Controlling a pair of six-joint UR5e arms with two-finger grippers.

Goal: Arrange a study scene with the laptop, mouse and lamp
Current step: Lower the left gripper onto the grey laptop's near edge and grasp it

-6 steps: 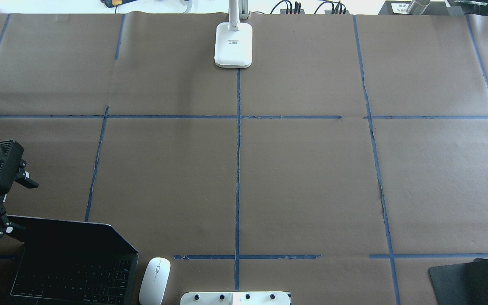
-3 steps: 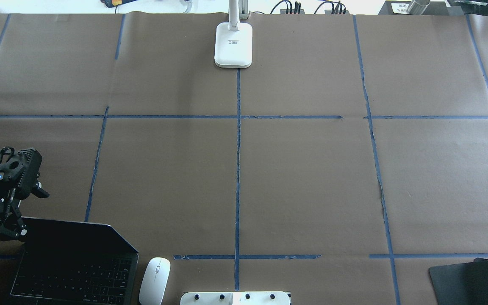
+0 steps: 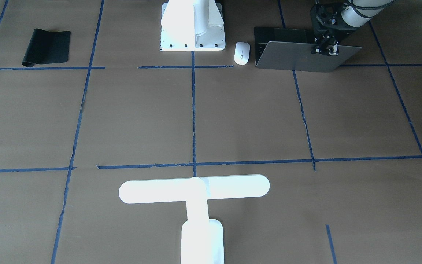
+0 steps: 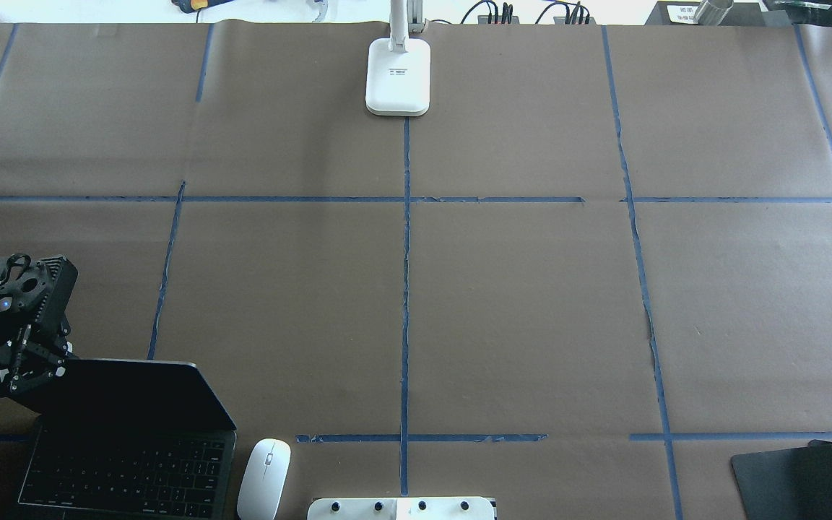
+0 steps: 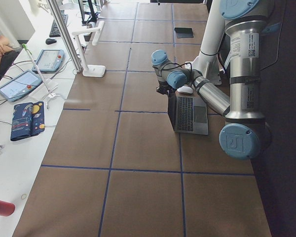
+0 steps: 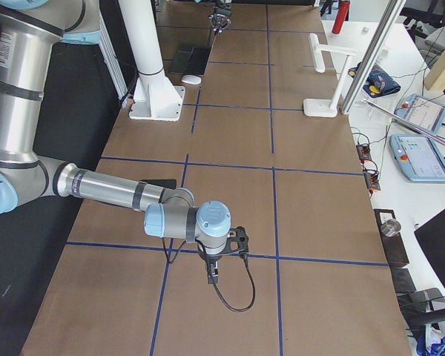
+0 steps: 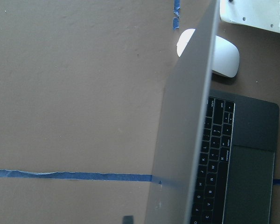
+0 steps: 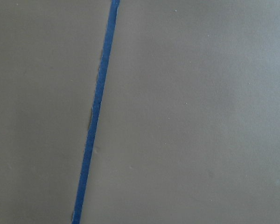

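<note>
The grey laptop stands open at the near left of the table, its lid raised. My left gripper is at the lid's top left corner, shut on its edge; it also shows in the front view. The left wrist view looks along the lid edge-on. The white mouse lies just right of the laptop. The white lamp stands at the far middle, with its base and T-shaped head. My right gripper hangs low over bare paper; I cannot tell whether it is open.
A black mat lies at the near right corner. The white pedestal with bolt holes stands at the near middle edge, right of the mouse. Brown paper with blue tape lines covers the table.
My left gripper has moved down a little and closed on the lid's top left corner. The lid's top edge has shifted slightly away from the keyboard.
</note>
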